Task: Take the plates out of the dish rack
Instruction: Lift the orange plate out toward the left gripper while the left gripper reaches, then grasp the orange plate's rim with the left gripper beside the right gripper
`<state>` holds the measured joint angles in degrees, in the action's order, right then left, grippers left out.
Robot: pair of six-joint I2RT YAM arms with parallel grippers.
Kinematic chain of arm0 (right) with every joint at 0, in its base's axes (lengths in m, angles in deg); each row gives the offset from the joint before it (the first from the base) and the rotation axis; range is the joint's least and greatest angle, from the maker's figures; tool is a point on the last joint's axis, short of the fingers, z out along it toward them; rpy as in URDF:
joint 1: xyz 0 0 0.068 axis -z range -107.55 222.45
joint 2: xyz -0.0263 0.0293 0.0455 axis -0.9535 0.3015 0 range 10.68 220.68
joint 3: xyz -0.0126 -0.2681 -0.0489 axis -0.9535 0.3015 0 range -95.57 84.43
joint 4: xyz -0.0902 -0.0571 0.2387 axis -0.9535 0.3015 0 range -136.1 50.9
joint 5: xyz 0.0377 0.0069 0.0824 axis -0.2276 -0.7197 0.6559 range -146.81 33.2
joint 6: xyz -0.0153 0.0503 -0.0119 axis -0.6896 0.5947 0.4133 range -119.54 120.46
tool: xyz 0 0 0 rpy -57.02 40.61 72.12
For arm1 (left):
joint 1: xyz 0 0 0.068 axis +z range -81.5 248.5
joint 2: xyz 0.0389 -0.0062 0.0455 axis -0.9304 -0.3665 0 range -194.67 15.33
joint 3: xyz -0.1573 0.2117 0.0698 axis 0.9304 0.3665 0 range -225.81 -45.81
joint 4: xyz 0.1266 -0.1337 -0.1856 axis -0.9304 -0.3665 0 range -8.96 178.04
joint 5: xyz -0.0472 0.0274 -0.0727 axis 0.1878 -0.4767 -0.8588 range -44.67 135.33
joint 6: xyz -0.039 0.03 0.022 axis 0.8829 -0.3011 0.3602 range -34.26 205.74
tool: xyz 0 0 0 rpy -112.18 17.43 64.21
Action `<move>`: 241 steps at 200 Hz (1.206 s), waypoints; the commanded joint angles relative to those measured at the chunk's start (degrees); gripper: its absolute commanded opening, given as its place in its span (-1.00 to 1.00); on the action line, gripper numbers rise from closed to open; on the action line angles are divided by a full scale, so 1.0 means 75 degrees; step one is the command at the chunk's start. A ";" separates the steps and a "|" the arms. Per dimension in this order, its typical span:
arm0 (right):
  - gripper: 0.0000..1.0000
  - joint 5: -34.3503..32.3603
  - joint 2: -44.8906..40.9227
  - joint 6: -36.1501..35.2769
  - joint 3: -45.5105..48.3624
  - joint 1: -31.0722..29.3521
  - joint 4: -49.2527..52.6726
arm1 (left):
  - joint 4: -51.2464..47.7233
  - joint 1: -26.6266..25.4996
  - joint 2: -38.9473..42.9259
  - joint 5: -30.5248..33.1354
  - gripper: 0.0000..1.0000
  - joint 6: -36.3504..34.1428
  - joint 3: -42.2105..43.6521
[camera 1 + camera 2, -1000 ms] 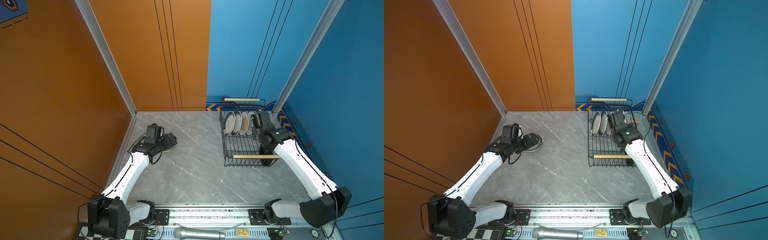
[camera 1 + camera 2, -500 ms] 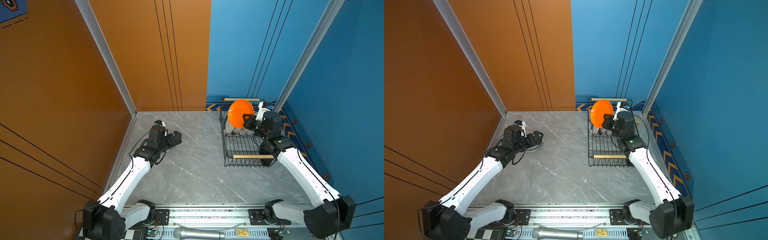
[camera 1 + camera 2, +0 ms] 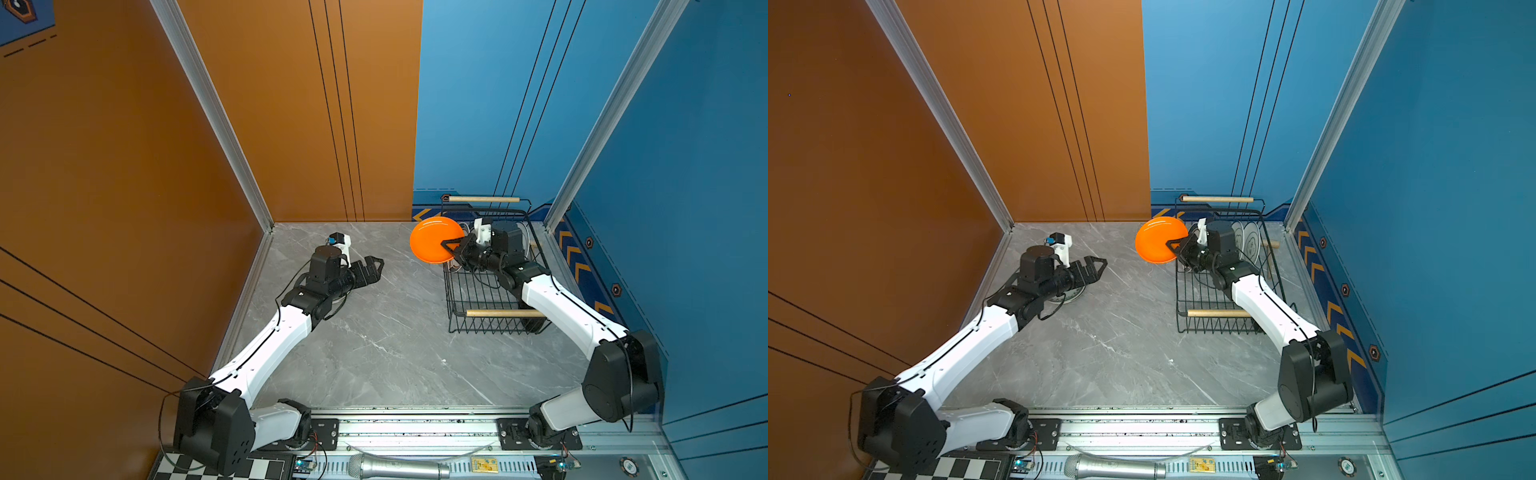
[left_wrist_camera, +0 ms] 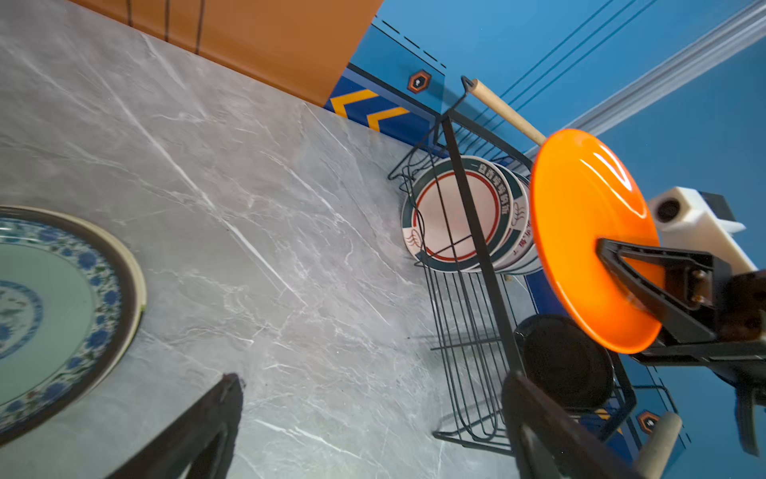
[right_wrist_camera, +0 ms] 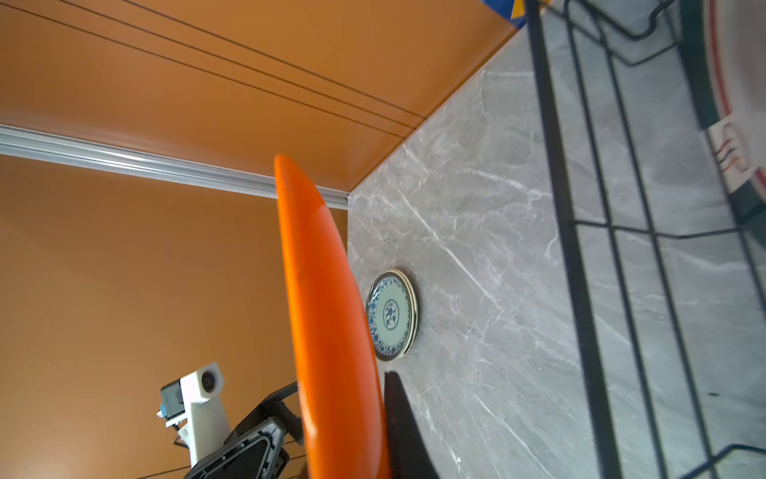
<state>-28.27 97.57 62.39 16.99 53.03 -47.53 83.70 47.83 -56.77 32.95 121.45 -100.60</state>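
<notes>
Lifted clear of the dish rack [image 3: 490, 326] since a second ago, the orange plate [image 3: 430, 239] stands on edge above its left wall, your right gripper [image 3: 448, 246] clamped on the rim. Your left gripper [image 3: 373, 270] hangs spread wide nearby.

Left arm stretched forward, left gripper [image 3: 373, 268] wide open, empty; right arm raised, right gripper [image 3: 445, 245] clamped on orange plate [image 3: 430, 239].

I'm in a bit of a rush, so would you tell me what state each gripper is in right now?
The left gripper is open and holds nothing.
The right gripper is shut on the orange plate.
</notes>
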 commanded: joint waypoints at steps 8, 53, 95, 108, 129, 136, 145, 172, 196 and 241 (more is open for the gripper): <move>-1.00 0.0510 0.0264 0.0713 -0.0300 -0.0407 -0.0510 | 0.0607 -0.0178 -0.0429 -0.0764 1.00 0.0291 -0.0247; -1.00 0.0511 0.0512 0.0935 -0.0151 -0.0882 -0.1048 | 0.1135 -0.0280 -0.0942 -0.1333 0.88 0.0726 -0.0403; -1.00 0.0896 0.0781 0.1312 0.0002 -0.1106 -0.1889 | 0.1593 -0.0237 -0.1231 -0.1697 0.63 0.1064 -0.0358; -1.00 0.0962 0.0875 0.1334 -0.0032 -0.1180 -0.1949 | 0.1776 -0.0213 -0.1296 -0.1835 0.56 0.1204 -0.0337; -1.00 0.1080 0.1004 0.1328 -0.0056 -0.1271 -0.2061 | 0.2085 -0.0157 -0.1341 -0.2017 0.37 0.1445 -0.0253; -1.00 0.1092 0.1029 0.1360 -0.0049 -0.1295 -0.2120 | 0.2132 -0.0131 -0.1330 -0.2050 0.29 0.1511 -0.0233; -1.00 0.1083 0.1057 0.1360 -0.0032 -0.1330 -0.2168 | 0.2204 -0.0097 -0.1343 -0.2103 0.15 0.1591 -0.0195; -1.00 0.1021 0.1132 0.1231 -0.0079 -0.1383 -0.2125 | 0.2486 0.0010 -0.1425 -0.2417 -0.22 0.1859 -0.0102; -0.89 0.0963 0.1220 0.0941 -0.0263 -0.1475 -0.1835 | 0.2532 0.0039 -0.1462 -0.2572 -0.47 0.1931 -0.0101; -0.54 0.0894 0.1379 0.0707 -0.0496 -0.1559 -0.1591 | 0.2525 0.0185 -0.1485 -0.2849 -0.82 0.2044 -0.0003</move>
<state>-22.11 106.71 69.49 15.99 42.52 -60.91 103.04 48.95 -67.13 14.15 140.40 -101.84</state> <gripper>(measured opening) 0.199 0.211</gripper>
